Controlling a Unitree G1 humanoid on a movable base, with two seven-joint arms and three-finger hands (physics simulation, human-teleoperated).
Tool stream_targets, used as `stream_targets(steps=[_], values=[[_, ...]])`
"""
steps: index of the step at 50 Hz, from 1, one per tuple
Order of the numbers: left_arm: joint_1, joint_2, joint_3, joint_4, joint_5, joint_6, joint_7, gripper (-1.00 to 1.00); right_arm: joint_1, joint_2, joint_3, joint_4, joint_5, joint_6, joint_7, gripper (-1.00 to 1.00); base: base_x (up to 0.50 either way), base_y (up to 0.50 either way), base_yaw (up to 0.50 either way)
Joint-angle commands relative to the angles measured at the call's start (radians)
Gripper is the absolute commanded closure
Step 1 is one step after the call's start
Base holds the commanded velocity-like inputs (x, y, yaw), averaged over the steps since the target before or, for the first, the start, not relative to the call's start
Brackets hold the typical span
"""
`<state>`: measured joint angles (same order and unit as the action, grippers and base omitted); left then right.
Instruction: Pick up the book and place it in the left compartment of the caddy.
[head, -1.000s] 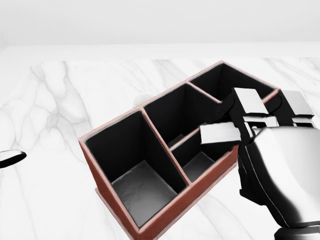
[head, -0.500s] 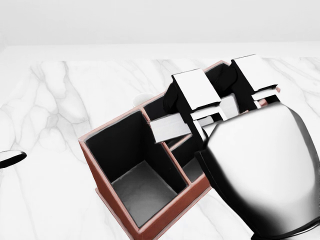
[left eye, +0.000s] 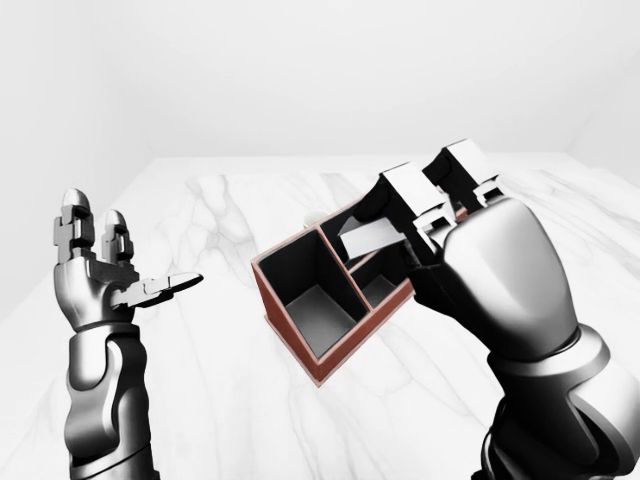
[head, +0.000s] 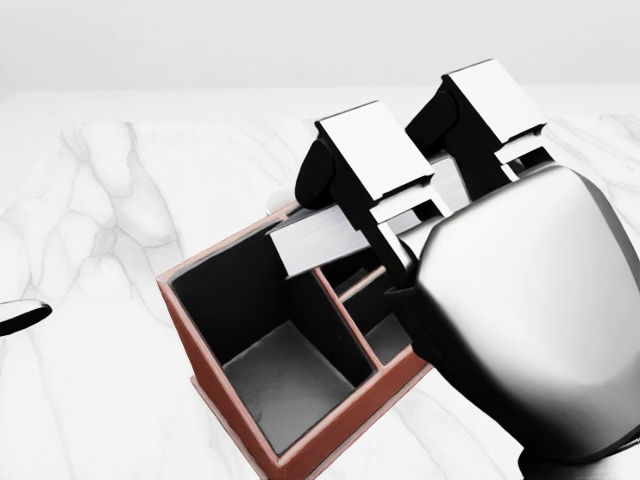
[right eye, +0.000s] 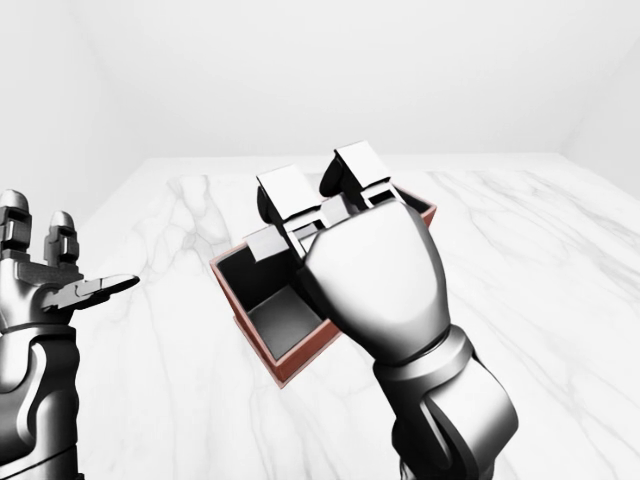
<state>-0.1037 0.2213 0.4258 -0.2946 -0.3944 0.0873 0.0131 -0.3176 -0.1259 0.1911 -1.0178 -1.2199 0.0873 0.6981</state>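
The book (head: 312, 242), a thin grey-white slab, is held in my right hand (left eye: 415, 215), whose fingers (head: 372, 162) are shut on it. It hangs level above the red-brown caddy (head: 215, 400), its free end over the upper right corner of the large left compartment (head: 282, 378). That compartment shows a bare grey floor. My hand hides most of the caddy's right side. At the left of the left-eye view my left hand (left eye: 110, 265) is raised, open and holding nothing, well apart from the caddy.
The caddy stands on a white marble tabletop (head: 100, 230). A small pale round thing (head: 283, 198) peeks out past the caddy's upper rim, mostly hidden. My left hand's fingertip (head: 20, 317) shows at the head view's left edge.
My right hand has carried the book up and to the left, from over the caddy's small right compartments to the edge of the left one. The left hand and the camera have stayed still.
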Motion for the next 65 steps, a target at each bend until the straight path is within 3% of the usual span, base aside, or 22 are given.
stream_targets(steps=[1,21,32,46,65], values=[[0.001,0.000,0.001,-0.005,-0.001,0.000,0.001,-1.00,-0.024,0.009,-0.046,-0.007,0.105,0.000,0.000,1.00,0.00,0.00,0.00],[-0.002,0.002,0.000,0.007,-0.001,0.000,0.001,-1.00,0.024,-0.023,-0.240,0.065,0.886,0.000,0.000,1.00,0.00,0.00,0.00],[-0.004,0.003,-0.002,0.015,-0.001,0.000,0.002,-1.00,0.045,-0.071,-0.314,0.133,1.128,0.000,0.000,1.00,0.00,0.00,0.00],[-0.003,0.001,-0.002,0.008,0.001,0.000,0.001,-1.00,0.090,-0.100,-0.322,0.290,1.196,0.000,-0.001,1.00,0.00,0.00,0.00],[-0.003,0.002,-0.001,0.009,0.000,0.000,0.002,-1.00,0.118,-0.088,-0.279,0.398,1.143,0.000,-0.031,1.00,0.00,0.00,0.00]])
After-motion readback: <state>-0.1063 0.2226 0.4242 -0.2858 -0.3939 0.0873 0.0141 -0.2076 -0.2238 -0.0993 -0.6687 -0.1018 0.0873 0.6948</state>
